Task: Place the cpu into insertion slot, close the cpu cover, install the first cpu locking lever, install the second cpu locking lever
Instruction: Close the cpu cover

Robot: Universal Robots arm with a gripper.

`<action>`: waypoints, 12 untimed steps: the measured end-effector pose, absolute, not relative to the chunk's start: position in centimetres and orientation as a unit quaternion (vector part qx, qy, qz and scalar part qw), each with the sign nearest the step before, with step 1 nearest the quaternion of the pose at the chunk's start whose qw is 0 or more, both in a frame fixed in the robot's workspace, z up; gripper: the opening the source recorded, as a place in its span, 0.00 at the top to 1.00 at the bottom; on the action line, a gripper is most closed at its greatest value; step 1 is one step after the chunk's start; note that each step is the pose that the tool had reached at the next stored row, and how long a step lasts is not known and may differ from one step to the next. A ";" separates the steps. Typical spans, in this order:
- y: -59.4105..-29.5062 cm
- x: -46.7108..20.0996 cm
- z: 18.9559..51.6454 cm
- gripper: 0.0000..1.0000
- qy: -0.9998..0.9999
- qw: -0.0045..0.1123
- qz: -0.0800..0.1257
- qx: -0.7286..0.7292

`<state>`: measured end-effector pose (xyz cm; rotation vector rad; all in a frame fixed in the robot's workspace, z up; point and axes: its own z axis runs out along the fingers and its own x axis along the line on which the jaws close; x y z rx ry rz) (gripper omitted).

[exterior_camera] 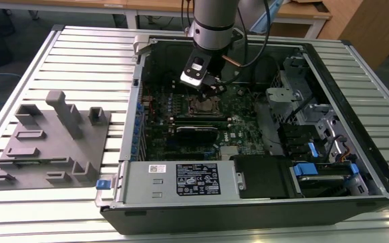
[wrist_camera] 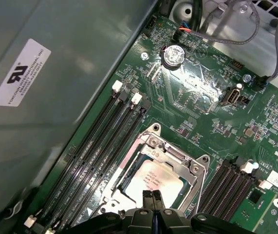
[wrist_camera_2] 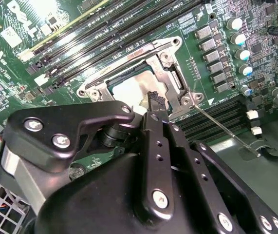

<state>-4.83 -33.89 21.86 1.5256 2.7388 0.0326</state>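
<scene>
My black two-fingered gripper (wrist_camera: 151,197) has its fingertips (wrist_camera_2: 154,103) pressed tip to tip with nothing visible between them, and it hangs just over the near edge of the small flat square cpu with the dull silver-grey metal top (wrist_camera: 156,178); I cannot tell whether the tips touch it. The cpu lies flat in the square insertion slot (wrist_camera: 127,178), whose dark body shows as a strip along one side of the chip. A few lines of fine dark print mark the chip's top. The thin silvery metal cpu cover (wrist_camera: 197,171) is down around it, framing the chip in its square window. In the second wrist view a thin bright wire locking lever (wrist_camera_2: 226,129) sticks out from a corner of the socket, slanting away over the green motherboard (wrist_camera: 202,97) (its hooked end hangs free beside the board's edge). Long narrow black memory slots (wrist_camera: 104,146) run on both sides of the socket, and a round silver coin cell (wrist_camera: 174,54) sits further off. A white rectangular label (wrist_camera: 21,73) with a black mark and text is stuck to the grey case wall. In the exterior view a labelled grey power-supply box (exterior_camera: 181,179) lies at the case's near end, and a grey moulded fixture tray (exterior_camera: 49,142) rests on the slatted metal table (exterior_camera: 79,50) at that view's left.
</scene>
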 end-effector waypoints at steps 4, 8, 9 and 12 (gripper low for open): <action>-33.9 -4.8 21.9 0.89 0.881 0.003 0.010 0.473; -33.9 -4.8 21.8 0.89 0.898 0.003 0.011 0.440; -33.9 -4.8 21.8 0.89 0.902 0.003 0.011 0.432; -33.9 -4.8 21.8 0.89 0.913 0.002 0.011 0.408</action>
